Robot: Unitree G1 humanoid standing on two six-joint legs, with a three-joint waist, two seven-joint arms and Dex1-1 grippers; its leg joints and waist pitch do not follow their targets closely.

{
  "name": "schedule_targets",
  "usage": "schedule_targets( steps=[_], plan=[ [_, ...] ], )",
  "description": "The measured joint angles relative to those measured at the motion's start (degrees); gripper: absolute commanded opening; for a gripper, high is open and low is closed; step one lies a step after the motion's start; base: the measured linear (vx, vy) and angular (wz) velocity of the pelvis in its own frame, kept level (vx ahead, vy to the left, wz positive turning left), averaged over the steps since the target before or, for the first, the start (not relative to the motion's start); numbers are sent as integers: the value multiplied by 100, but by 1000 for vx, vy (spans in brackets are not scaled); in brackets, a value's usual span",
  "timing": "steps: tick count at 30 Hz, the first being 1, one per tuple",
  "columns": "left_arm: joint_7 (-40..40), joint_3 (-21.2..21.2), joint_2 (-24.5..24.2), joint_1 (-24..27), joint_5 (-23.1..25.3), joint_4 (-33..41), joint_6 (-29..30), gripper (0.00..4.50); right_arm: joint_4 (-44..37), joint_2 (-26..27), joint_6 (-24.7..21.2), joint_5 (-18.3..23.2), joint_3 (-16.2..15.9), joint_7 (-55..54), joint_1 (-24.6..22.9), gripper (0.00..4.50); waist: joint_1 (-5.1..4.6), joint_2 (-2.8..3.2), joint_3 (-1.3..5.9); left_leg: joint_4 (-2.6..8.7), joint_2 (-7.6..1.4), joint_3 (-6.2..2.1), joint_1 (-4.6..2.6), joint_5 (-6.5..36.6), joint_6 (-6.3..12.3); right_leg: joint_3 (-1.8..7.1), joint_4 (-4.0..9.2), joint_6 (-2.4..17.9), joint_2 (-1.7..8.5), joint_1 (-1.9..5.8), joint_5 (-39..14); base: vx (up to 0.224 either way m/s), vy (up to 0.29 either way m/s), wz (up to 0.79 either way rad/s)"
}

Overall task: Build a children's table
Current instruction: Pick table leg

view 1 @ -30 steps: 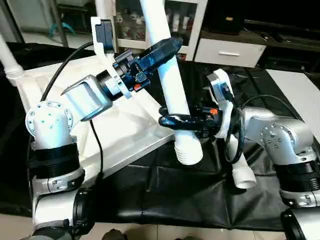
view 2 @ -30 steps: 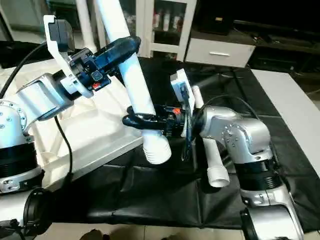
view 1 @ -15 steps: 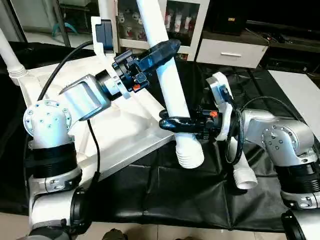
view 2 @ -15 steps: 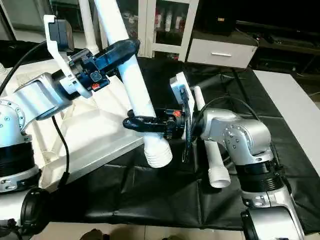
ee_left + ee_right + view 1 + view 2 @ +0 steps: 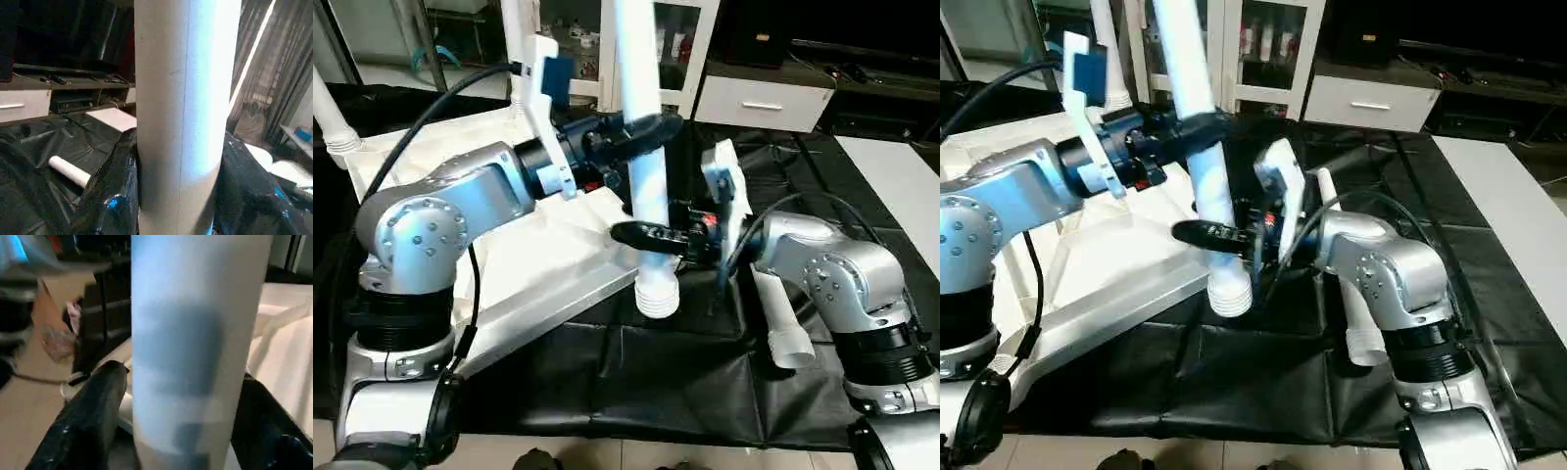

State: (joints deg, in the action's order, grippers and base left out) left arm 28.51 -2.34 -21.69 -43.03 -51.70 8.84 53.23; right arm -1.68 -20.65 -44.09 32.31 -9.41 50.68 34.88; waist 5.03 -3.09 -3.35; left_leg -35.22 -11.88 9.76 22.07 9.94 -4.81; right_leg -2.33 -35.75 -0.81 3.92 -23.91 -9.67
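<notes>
A long white table leg (image 5: 641,147) stands nearly upright in the air, and both grippers hold it. My left gripper (image 5: 651,127) is shut around its middle, its black fingers (image 5: 110,196) flanking the leg (image 5: 186,122). My right gripper (image 5: 641,235) is shut on it lower down, just above the ribbed end (image 5: 658,294), with a finger (image 5: 93,421) beside the leg (image 5: 195,357). That end hangs just past the near right edge of the white tabletop (image 5: 548,264), which lies underside up. A second leg (image 5: 781,318) lies loose on the black cover under my right arm.
Two more legs stand upright at the tabletop's far side (image 5: 328,108) (image 5: 514,29). The black cover (image 5: 636,382) spreads over the work surface. A white glass-door cabinet (image 5: 680,39) and a drawer unit (image 5: 764,98) stand behind, and a white surface (image 5: 901,176) lies at the right.
The held leg has swung from a slant to nearly upright, and its ribbed end has shifted left toward the tabletop edge. Both grippers kept their hold; the left forearm turned.
</notes>
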Motion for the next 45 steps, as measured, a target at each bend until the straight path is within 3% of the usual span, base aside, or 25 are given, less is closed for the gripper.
schedule_targets(
  steps=[6,31,41,45],
  plan=[
    [255,84,-42,0,213,4,-117,173,6,-368,31,-459,-471,198,0,306,2,-3,0,0,1,2,-1,0,0,1,0,0,1,2,0,0,0,0],
    [1315,353,-277,3,265,159,-208,172,64,-652,31,-514,-691,973,0,306,1,-4,1,-1,0,6,-3,-3,-3,2,-9,17,1,1,10,0,0,0],
    [1410,448,-286,3,317,149,-213,172,44,-698,31,-519,-801,1174,-10,212,1,-5,1,-1,0,7,-4,-3,-3,1,-11,29,1,0,17,0,0,0],
    [1411,447,-276,3,321,140,-213,172,14,-698,39,-523,-807,1190,-26,195,2,-5,1,-2,0,7,-4,-4,-4,1,-13,30,1,0,18,0,0,0]
  ],
)
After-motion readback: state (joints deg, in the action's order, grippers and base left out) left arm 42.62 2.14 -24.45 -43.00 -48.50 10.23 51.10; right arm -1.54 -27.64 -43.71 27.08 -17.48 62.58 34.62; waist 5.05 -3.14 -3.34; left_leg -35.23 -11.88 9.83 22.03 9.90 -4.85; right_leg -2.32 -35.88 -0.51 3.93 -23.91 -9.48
